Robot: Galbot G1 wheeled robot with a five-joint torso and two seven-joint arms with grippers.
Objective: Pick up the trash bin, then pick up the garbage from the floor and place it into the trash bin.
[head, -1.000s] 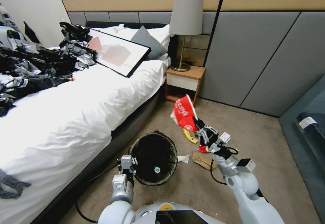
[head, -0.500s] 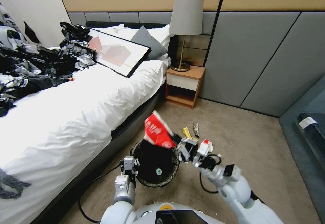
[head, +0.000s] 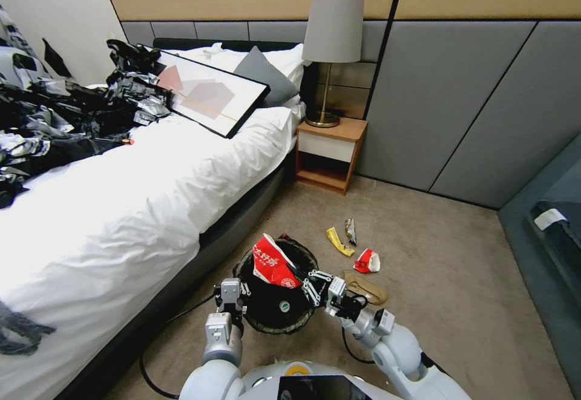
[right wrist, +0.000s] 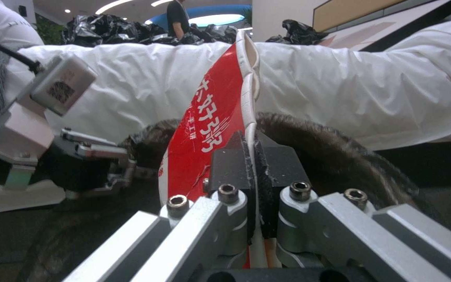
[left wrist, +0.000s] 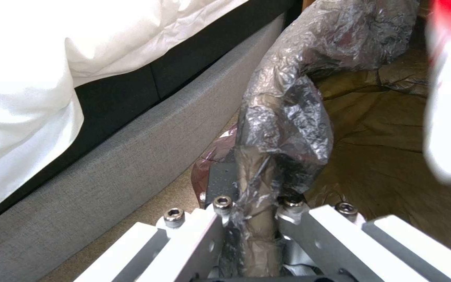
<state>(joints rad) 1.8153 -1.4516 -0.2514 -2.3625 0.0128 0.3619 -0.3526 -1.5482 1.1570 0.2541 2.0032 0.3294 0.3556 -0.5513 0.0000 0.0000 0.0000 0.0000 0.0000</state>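
The trash bin (head: 276, 294), lined with a crinkly black bag folded over its rim, was seen in the head view beside the bed (head: 151, 194), over the carpeted floor (head: 460, 279). Its rim on the bed side was gripped by the left tool (head: 232, 296); in the left wrist view the left tool's (left wrist: 249, 219) pads were closed tightly on the bag-covered rim (left wrist: 283, 129), with the grey bed base (left wrist: 131, 156) just beside it.

A crumpled red-and-white paper pack (head: 272, 262) was held at the bin's mouth, tilted, with its lower part inside the rim. It was pinched by the right tool (head: 308, 285), which was positioned at the bin's rim on the side away from the bed. In the right wrist view the right tool's (right wrist: 251, 164) dark pads were closed on the pack's (right wrist: 210, 133) flattened edge, with almost no gap between them, and the bin's black rim (right wrist: 340, 149) curved behind. The left tool (right wrist: 95, 160) was also visible there, farther off, at the rim.

The other garbage lay on the floor beyond the bin: a yellow wrapper (head: 338, 242) and a silvery wrapper (head: 350, 230) close together, a smaller red-and-white pack (head: 367, 261) near them, and a brown paper bag (head: 366, 288) just beside the right arm. A wooden nightstand (head: 330, 153) with a lamp (head: 331, 55) stood at the head of the bed.
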